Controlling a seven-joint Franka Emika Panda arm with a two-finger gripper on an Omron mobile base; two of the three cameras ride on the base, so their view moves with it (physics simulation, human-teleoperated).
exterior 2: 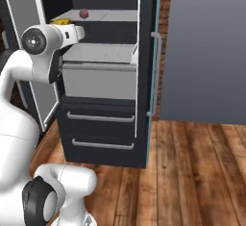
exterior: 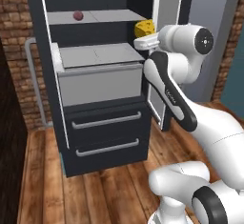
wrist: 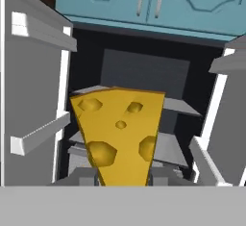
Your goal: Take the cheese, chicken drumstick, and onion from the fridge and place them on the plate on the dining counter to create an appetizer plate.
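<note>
Just in front of the open fridge [exterior: 95, 123], level with its upper shelf, the gripper [exterior: 143, 39] holds the cheese [exterior: 145, 28], a yellow wedge with holes. From the hand camera the cheese [wrist: 117, 133] stands broad end up, its narrow end wedged down between the two jaws, which pinch it from either side; the fingertips themselves show on either side of it. From the right base camera only a sliver of the cheese [exterior 2: 61, 21] peeks over the white wrist, against the fridge [exterior 2: 110, 100] interior. The onion [exterior: 77, 15], a small pinkish-red ball, sits on the fridge's upper light grey shelf [exterior: 109, 15], toward the left of that shelf and well apart from the cheese; the right base camera shows the onion [exterior 2: 84, 13] on the same shelf, further back than the wrist. Below that shelf a light grey drawer [exterior: 100, 75] sits closed inside the fridge, and beneath it the fridge's dark front carries two lower drawers with bar handles [exterior: 106, 120]. White door bins [wrist: 38, 138] flank the cheese on the fridge's opened doors. Wooden floorboards [exterior: 109, 189] run beneath the fridge, and a brick wall [exterior: 14, 37] rises beside its left side.
</note>
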